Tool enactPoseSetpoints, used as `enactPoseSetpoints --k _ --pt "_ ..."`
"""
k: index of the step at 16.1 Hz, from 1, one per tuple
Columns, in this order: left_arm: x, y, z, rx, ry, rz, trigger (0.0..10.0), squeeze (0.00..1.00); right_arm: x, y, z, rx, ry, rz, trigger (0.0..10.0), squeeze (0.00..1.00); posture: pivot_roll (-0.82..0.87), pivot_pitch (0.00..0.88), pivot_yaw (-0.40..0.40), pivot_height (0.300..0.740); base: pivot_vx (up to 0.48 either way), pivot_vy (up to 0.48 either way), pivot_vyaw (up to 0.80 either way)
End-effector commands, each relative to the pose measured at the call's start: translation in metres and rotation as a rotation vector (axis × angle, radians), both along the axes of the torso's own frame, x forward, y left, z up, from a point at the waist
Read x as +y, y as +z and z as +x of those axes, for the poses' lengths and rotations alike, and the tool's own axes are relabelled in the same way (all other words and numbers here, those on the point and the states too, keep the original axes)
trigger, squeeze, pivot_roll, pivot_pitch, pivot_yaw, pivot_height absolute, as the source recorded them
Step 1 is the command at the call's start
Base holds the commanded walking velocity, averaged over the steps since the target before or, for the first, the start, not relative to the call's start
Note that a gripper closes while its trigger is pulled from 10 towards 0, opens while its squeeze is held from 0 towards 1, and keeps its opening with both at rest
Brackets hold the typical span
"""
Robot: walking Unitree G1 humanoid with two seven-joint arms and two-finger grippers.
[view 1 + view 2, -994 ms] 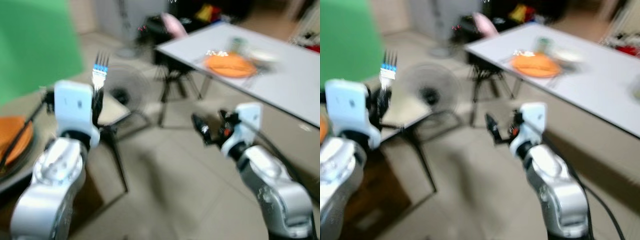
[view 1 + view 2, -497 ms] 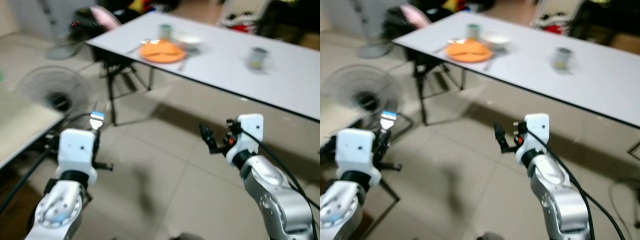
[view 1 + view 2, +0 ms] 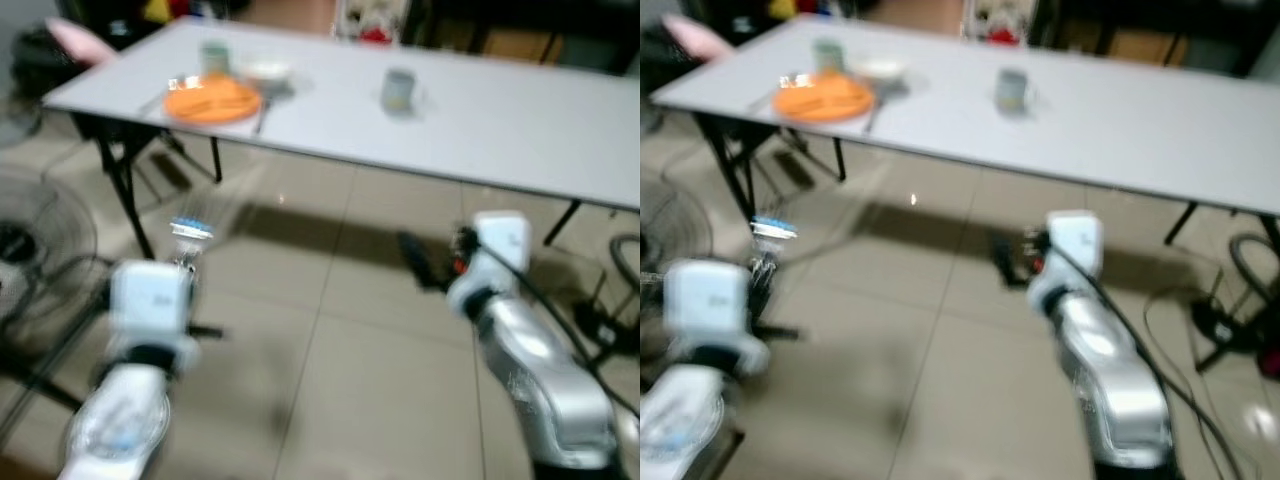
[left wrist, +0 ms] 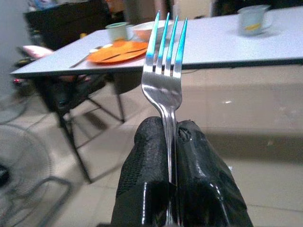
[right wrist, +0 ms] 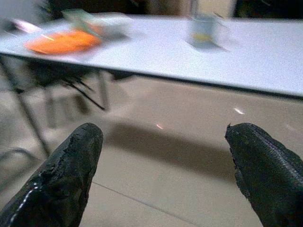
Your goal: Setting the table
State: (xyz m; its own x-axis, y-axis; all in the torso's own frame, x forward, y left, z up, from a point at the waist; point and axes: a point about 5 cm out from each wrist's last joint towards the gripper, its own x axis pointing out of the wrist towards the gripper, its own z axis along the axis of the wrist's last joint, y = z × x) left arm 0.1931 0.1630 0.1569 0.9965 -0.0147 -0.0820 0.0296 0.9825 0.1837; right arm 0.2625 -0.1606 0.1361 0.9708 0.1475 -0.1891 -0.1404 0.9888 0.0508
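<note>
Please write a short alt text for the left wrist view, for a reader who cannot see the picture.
The left gripper is shut on an upright metal fork with blue-tipped tines. Behind it stands a long white table bearing an orange plate, a small green cup, a bowl and a mug, above a tiled floor.

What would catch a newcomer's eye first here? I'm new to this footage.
The fork, upright with blue-tipped tines, pinched in the left gripper. Beyond it, the long white table carries an orange plate near its left end and a cup mid-table. The right gripper hangs open above the floor.
</note>
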Motion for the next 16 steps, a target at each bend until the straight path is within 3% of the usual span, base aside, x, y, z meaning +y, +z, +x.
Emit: enactPoseSetpoints --k 1,9,12,16 --pt "0.007 0.006 0.001 -0.034 0.021 0.019 10.0 0.00 0.006 0.011 0.004 -0.048 0.020 0.004 10.0 0.00 -0.04 0.016 -0.022 0.740 0.334 0.000 0.00" --pt "0.011 0.005 0.005 -0.043 0.024 0.023 10.0 0.00 0.009 0.012 0.007 -0.050 0.035 0.015 10.0 0.00 -0.04 0.021 -0.018 0.740 0.386 0.000 0.00" --pt "0.010 0.005 0.008 -0.044 -0.002 0.036 10.0 0.00 0.011 0.014 0.010 -0.061 0.065 -0.012 10.0 0.00 -0.04 0.022 -0.010 0.740 0.404 0.000 -0.66" --pt "0.010 0.006 0.013 -0.049 -0.002 0.028 10.0 0.00 0.011 0.018 0.014 -0.082 0.083 -0.005 10.0 0.00 -0.04 0.020 -0.001 0.740 0.402 0.000 0.00"
